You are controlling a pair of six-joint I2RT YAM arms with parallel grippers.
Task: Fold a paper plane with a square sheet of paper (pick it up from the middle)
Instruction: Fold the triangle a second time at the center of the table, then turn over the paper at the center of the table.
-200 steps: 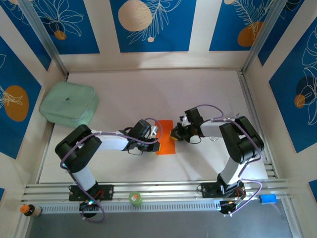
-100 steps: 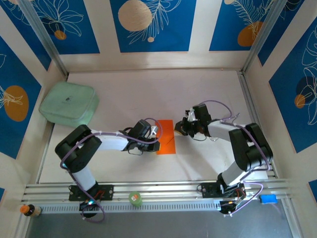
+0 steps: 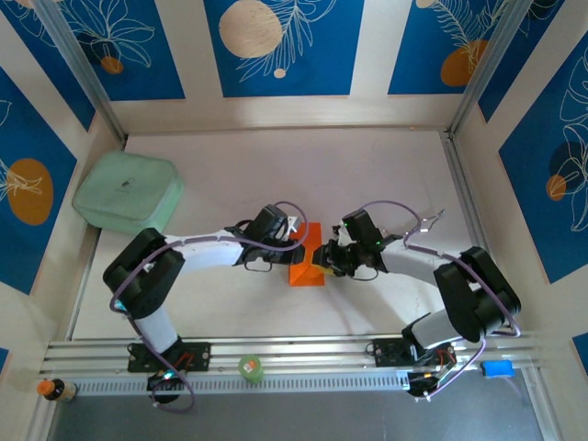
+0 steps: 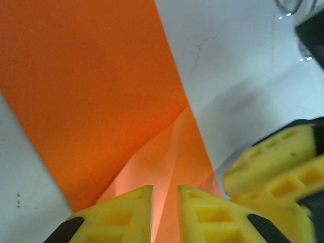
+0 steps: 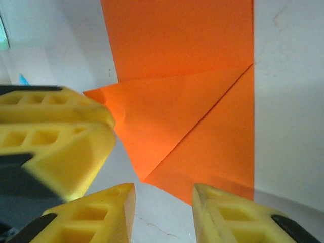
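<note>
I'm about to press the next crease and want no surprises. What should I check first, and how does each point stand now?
1. Left gripper pinching a raised flap of the bright orange square sheet of paper: ok.
2. Right gripper open, nothing between its fingers: ok.
3. Diagonal fold present in the sheet: ok.
4. Clearance between the two grippers: cannot tell, they sit very close.
5. Pale green cushion-like pad lying apart from the sheet: ok.
</note>
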